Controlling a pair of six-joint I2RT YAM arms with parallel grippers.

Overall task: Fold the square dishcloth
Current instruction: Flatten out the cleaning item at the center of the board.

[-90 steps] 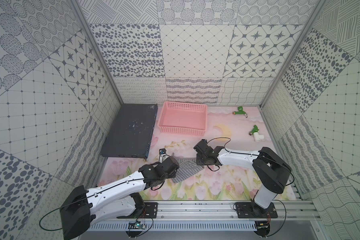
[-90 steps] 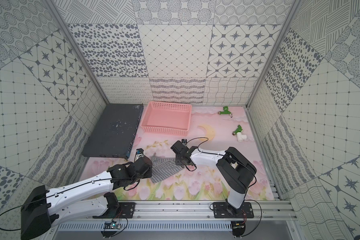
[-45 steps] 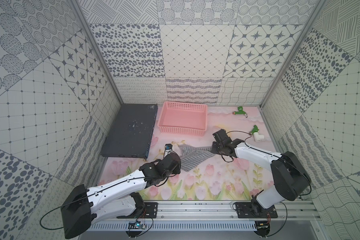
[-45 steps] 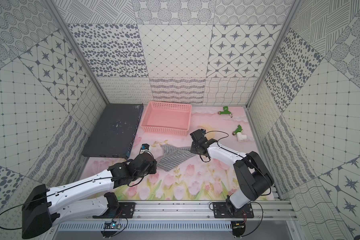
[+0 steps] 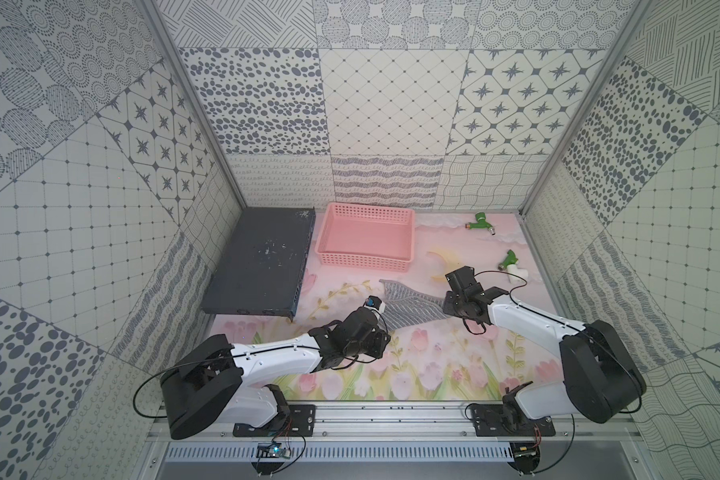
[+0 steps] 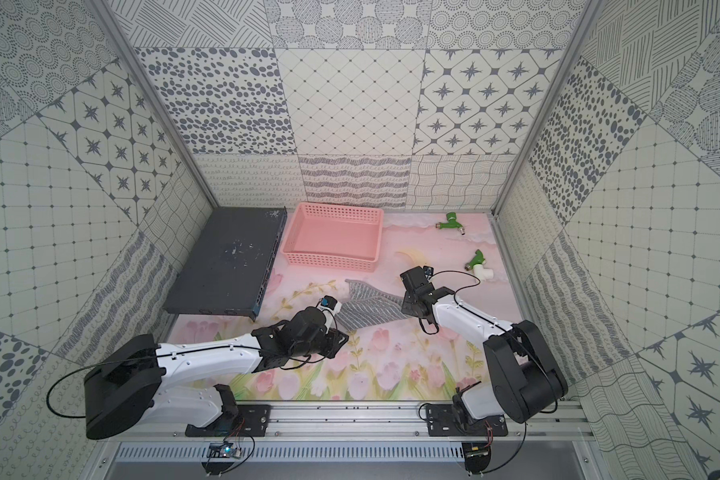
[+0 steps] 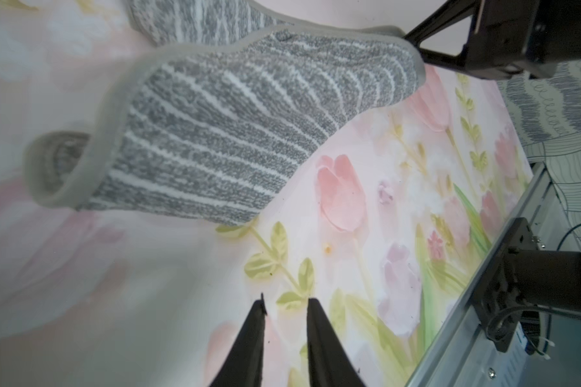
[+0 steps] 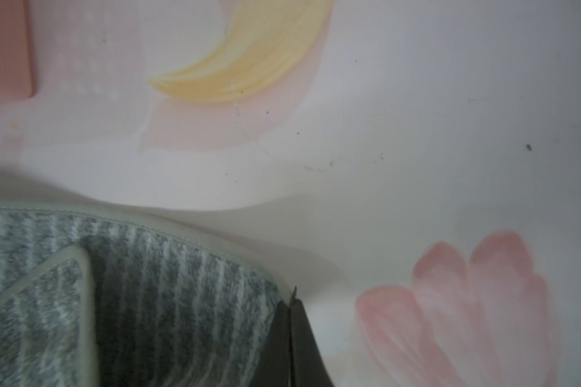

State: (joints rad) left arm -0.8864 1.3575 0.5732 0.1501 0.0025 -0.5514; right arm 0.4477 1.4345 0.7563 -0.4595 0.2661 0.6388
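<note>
On table (image 5: 433,365) | folding step: square dishcloth (image 5: 412,309) corner pinched by closed right hand (image 8: 292,301) | left hand (image 7: 285,303) parted, empty | next, likely: corner to be carried across, edges matched.

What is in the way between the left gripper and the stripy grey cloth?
Nothing that shows. In the left wrist view, only bare flowery mat lies between the left gripper and the cloth. The right gripper pinches a corner of the cloth at its other end, out of the path.
</note>
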